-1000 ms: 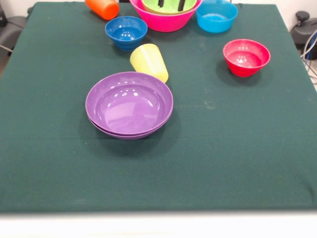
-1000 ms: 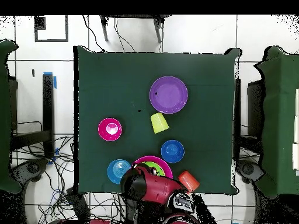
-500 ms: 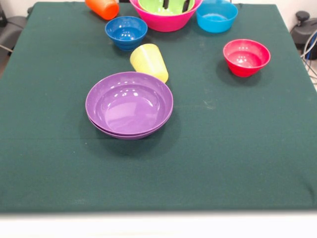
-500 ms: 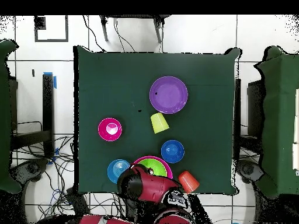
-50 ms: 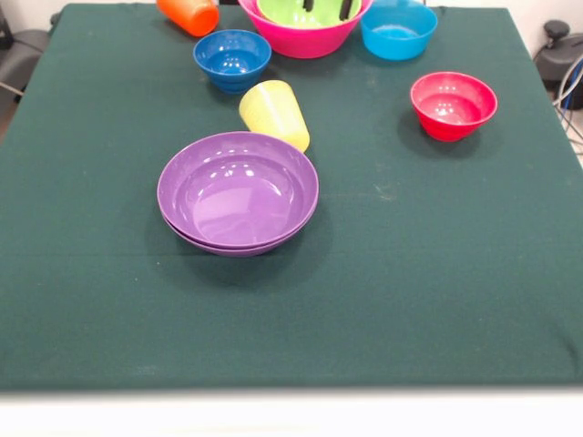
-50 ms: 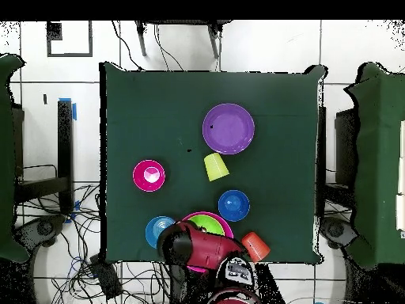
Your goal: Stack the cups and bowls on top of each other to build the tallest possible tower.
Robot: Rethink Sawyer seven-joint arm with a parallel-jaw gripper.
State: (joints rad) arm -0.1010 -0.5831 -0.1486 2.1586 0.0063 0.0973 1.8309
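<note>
Black pincer [image 5: 327, 8] tips apart over lime bowl [image 5: 310, 11] in front view; overhead, arm [image 6: 202, 249] hides them.

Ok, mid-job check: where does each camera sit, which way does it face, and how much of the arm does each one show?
Front view: sits across the table, facing the robot's side; only the gripper tips show, above the lime green bowl.
Overhead view: above, looking straight down; the red and black arm covers part of the pink bowl.
Shared: the purple bowls, yellow cup, half-turned between views.
</note>
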